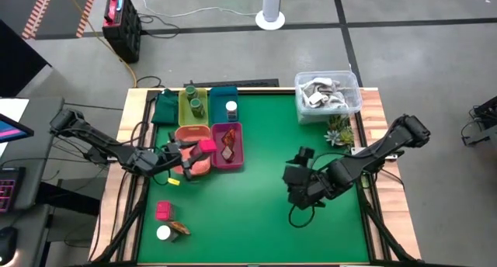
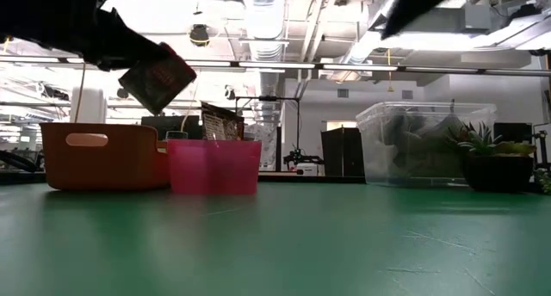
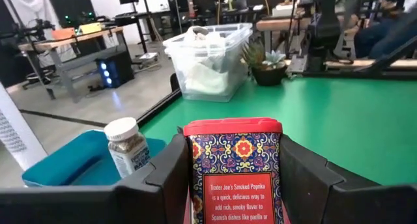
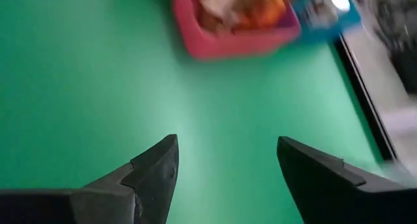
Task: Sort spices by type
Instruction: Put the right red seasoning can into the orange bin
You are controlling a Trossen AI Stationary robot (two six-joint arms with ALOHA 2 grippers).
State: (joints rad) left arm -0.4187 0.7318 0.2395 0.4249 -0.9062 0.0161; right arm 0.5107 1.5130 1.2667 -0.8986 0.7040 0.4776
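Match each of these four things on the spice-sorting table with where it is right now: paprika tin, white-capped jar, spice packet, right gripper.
Things:
1. paprika tin
2. white-capped jar
3. spice packet
4. right gripper

Places:
A. in the pink tray
B. open above bare green table
C. held in the left gripper, over the orange tray
D. in the teal tray

Pairs: 1-C, 2-D, 3-A, 4-B
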